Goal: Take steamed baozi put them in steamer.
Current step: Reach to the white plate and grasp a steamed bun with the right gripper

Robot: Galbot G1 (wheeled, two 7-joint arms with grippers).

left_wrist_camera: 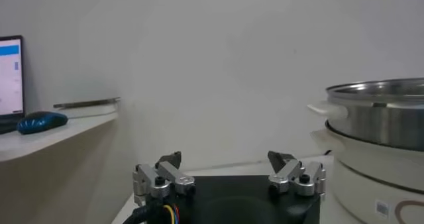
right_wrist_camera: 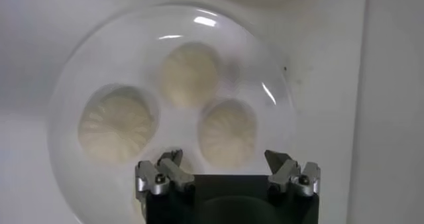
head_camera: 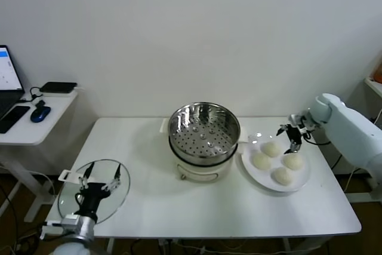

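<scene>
Four cream-white baozi lie on a white plate [head_camera: 301,178] at the right of the table: one far [head_camera: 271,148], one left [head_camera: 261,160], one right [head_camera: 292,161], one near [head_camera: 282,175]. The steel steamer [head_camera: 204,129] stands empty on its cream pot base at the table's middle. My right gripper [head_camera: 290,135] hangs open above the plate's far edge, holding nothing. The right wrist view shows its open gripper [right_wrist_camera: 225,158] over three baozi; the nearest [right_wrist_camera: 227,131] lies just ahead of it. My left gripper [head_camera: 100,177] is open and idle at the front left.
A round glass lid [head_camera: 68,198] lies on the table's front-left corner under the left gripper. A side desk [head_camera: 36,126] with a laptop, phone and blue mouse [head_camera: 40,112] stands at the left. The steamer [left_wrist_camera: 381,112] shows in the left wrist view.
</scene>
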